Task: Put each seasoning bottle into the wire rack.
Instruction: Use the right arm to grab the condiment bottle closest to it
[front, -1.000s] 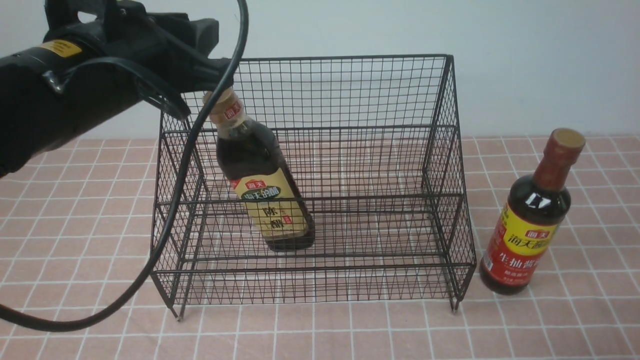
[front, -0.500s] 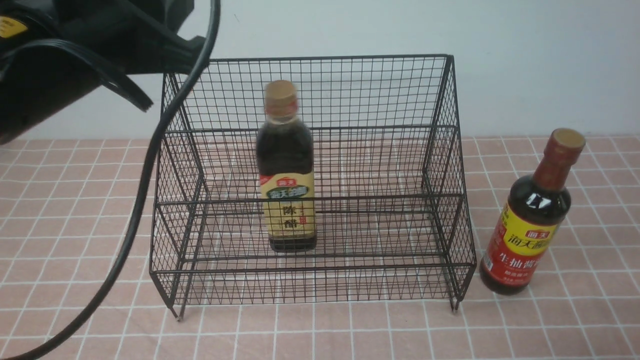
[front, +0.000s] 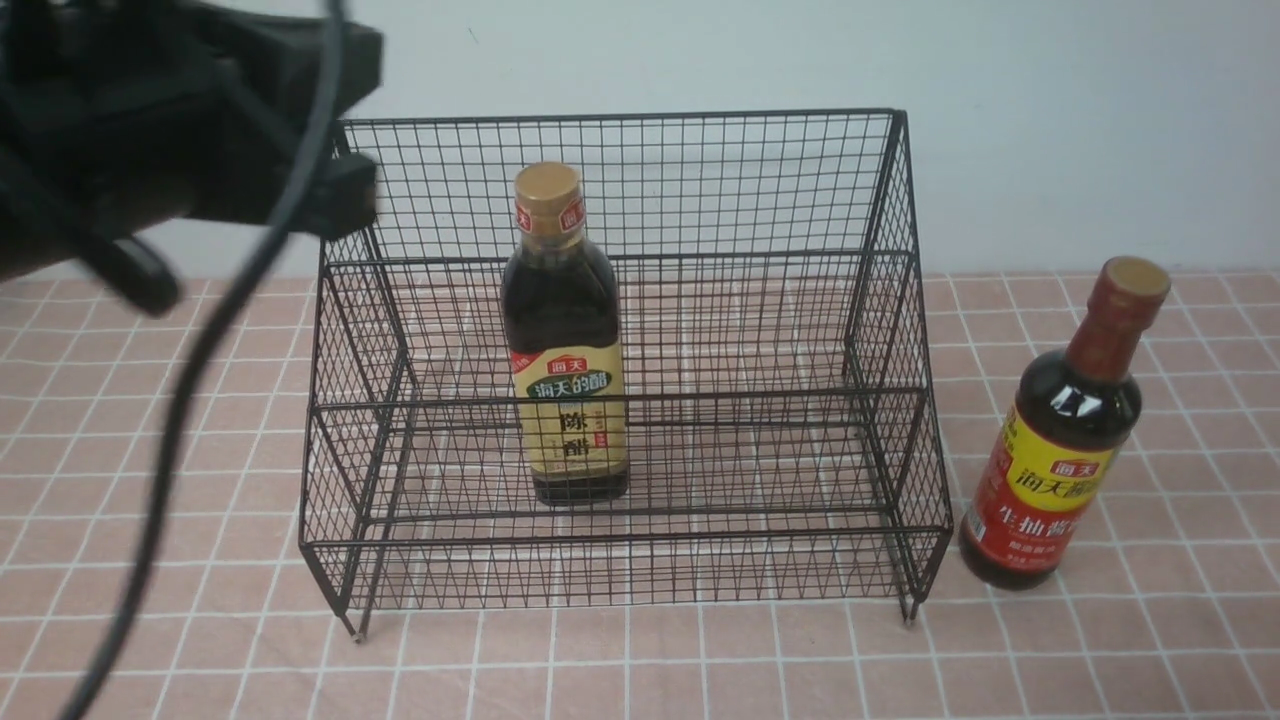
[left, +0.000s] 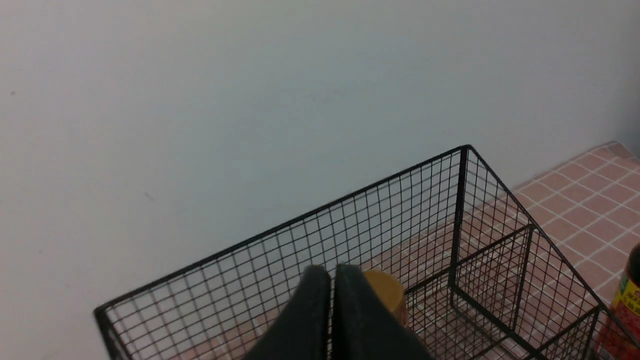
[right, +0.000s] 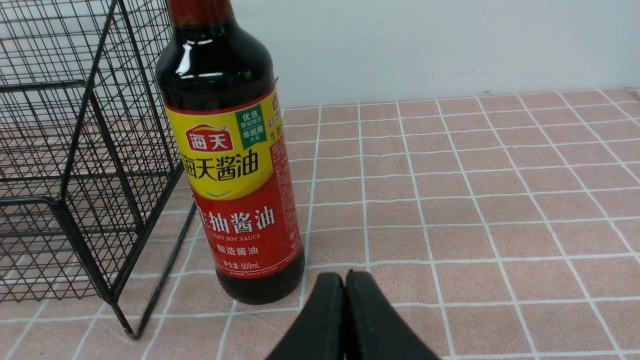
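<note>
Front view: the gold-capped bottle (front: 565, 340) stands upright inside the wire rack (front: 700, 113), the red-necked bottle (front: 1065, 440) waits on the tiles (front: 1150, 650) just beside it, so the right gripper (right: 345, 280), pressed closed and empty like the left gripper (left: 331, 272), must open to grasp it.

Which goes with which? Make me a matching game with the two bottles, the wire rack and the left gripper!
1. gold-cap bottle
2. red-neck bottle
3. wire rack
4. left gripper

A. standing on the tiled tabletop, outside the rack
B. shut, holding nothing
C. upright inside the rack
D. black mesh with one bottle in it

Pairs: 1-C, 2-A, 3-D, 4-B
</note>
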